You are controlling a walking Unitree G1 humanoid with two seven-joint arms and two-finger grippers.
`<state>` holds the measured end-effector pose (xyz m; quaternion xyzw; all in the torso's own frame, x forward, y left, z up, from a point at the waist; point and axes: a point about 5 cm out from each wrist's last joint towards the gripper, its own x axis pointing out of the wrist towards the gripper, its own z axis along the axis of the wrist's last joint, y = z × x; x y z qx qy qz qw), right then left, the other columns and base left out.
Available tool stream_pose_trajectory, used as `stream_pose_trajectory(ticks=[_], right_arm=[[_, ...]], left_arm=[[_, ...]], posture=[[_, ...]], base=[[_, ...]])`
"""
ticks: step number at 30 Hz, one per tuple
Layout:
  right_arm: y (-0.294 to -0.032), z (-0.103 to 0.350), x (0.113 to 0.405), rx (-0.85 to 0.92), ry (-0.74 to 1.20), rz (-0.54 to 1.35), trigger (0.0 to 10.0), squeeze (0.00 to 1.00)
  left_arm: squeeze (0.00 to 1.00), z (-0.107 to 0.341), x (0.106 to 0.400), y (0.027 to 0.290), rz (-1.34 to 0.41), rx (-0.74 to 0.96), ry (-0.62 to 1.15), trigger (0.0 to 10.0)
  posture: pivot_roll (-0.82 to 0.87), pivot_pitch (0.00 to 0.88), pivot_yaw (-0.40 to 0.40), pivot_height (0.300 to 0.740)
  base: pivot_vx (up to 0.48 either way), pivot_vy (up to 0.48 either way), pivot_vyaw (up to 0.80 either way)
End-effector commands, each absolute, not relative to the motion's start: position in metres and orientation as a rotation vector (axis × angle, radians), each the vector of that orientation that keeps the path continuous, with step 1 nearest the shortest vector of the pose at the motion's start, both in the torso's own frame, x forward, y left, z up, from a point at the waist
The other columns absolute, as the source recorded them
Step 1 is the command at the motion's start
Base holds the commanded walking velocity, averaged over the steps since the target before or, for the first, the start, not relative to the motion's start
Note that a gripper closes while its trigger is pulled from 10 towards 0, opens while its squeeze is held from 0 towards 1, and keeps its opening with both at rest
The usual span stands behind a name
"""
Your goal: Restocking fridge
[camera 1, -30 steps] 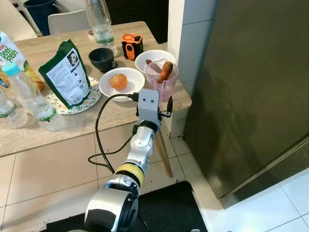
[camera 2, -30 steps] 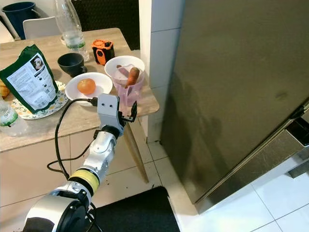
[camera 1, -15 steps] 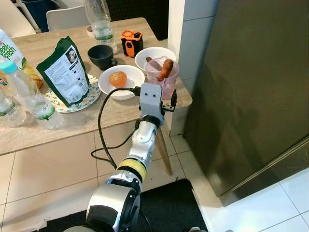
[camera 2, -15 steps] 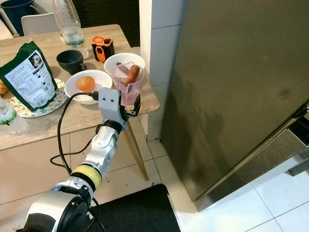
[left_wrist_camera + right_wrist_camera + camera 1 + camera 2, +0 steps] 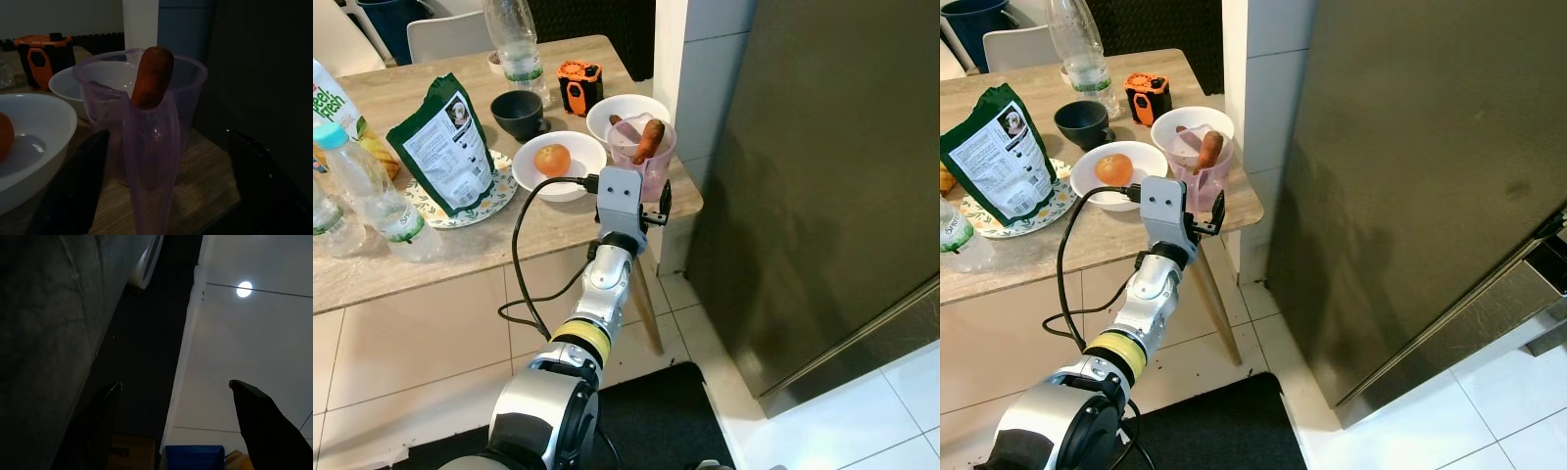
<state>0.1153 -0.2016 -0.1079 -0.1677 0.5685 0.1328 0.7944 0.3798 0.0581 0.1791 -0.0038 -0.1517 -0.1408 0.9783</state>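
The wooden tabletop (image 5: 558, 220) stands beside the closed fridge (image 5: 832, 176). Your left gripper (image 5: 166, 191), fingers spread wide, faces the purple cup (image 5: 146, 127) holding a carrot (image 5: 152, 76) at its corner, ready to grab.

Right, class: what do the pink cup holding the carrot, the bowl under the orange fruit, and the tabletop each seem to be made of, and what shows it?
Pink cup: translucent plastic, probably; the carrot shows through its thin glossy wall.
White bowl: glazed ceramic or melamine; smooth, opaque, shiny.
Tabletop: wood or wood-look laminate; pale streaked grain, matte.
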Motion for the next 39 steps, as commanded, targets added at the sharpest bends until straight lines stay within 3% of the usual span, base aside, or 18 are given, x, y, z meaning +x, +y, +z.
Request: stream_pose_trajectory(ticks=[1, 23, 33, 34, 37, 38, 39], right_arm=[[-0.187, -0.113, 0.102, -0.335, 1.248, 0.344, 10.0, 0.0], [-0.187, -0.113, 0.102, -0.334, 1.246, 0.338, 10.0, 0.0], [-0.188, -0.112, 0.106, -0.342, 1.238, 0.34, 10.0, 0.0], [-0.189, -0.112, 0.108, -0.349, 1.235, 0.34, 10.0, 0.0], [-0.189, -0.111, 0.109, -0.352, 1.233, 0.34, 10.0, 0.0], [-0.19, -0.111, 0.111, -0.357, 1.231, 0.341, 10.0, 0.0], [-0.19, -0.111, 0.111, -0.357, 1.231, 0.341, 10.0, 0.0]], left_arm=[[0.0, 0.183, 0.379, 0.045, -0.31, -0.02, -0.313, 0.0], [0.0, 0.185, 0.38, 0.05, -0.302, -0.032, -0.325, 0.0], [0.0, 0.193, 0.376, 0.048, -0.41, -0.129, -0.38, 0.0], [0.0, 0.197, 0.372, 0.047, -0.474, -0.152, -0.419, 2.2], [0.0, 0.199, 0.37, 0.048, -0.496, -0.149, -0.442, 2.5], [0.0, 0.202, 0.367, 0.047, -0.528, -0.156, -0.466, 4.8], [0.0, 0.202, 0.367, 0.047, -0.528, -0.156, -0.466, 4.8]], posture=[[-0.1, 0.224, 0.035, 0.74], [-0.11, 0.212, 0.036, 0.74], [-0.09, 0.197, 0.03, 0.74], [-0.09, 0.188, 0.027, 0.74], [-0.09, 0.186, 0.027, 0.74], [-0.08, 0.176, 0.024, 0.74], [-0.08, 0.176, 0.024, 0.74]], base=[[0.0, 0.0, 0.0], [0.0, 0.0, 0.0], [0.0, 0.0, 0.0], [0.0, 0.0, 0.0], [0.0, 0.0, 0.0], [0.0, 0.0, 0.0], [0.0, 0.0, 0.0]])
